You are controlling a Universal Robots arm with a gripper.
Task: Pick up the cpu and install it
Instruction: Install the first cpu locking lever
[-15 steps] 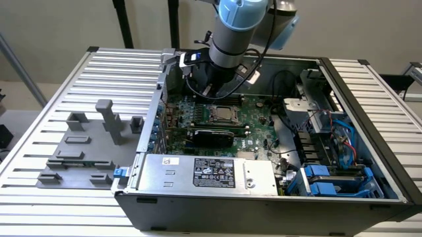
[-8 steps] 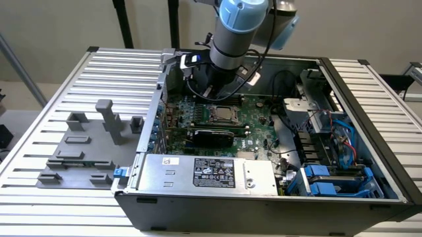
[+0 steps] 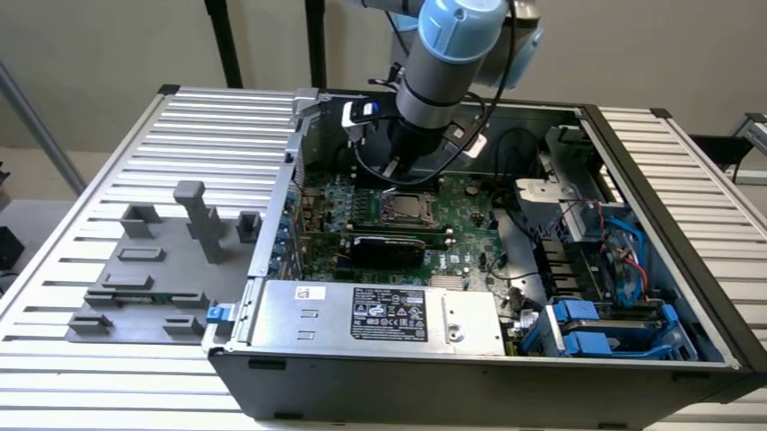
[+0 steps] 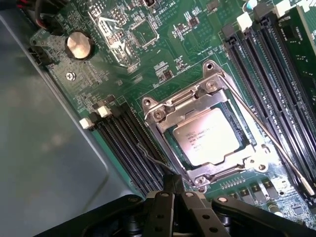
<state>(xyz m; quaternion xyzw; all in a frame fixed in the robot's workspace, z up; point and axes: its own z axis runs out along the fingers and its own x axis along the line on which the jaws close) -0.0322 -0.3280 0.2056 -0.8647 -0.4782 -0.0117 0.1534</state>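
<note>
My gripper [image 4: 174,185] is clenched on nothing, hovering just beside the socket frame [image 4: 210,136] (silver, on the green motherboard [image 4: 148,59]), where the cpu [image 4: 211,137] already sits.

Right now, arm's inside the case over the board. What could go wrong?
1. The cpu sits in the socket frame, and the shut hand is at that frame's edge; a slip might scrape the chip or nudge the thin retention lever.
2. Memory slots flank the socket closely, so sideways motion could clip their latches.
3. The arm stands near the case wall.
</note>
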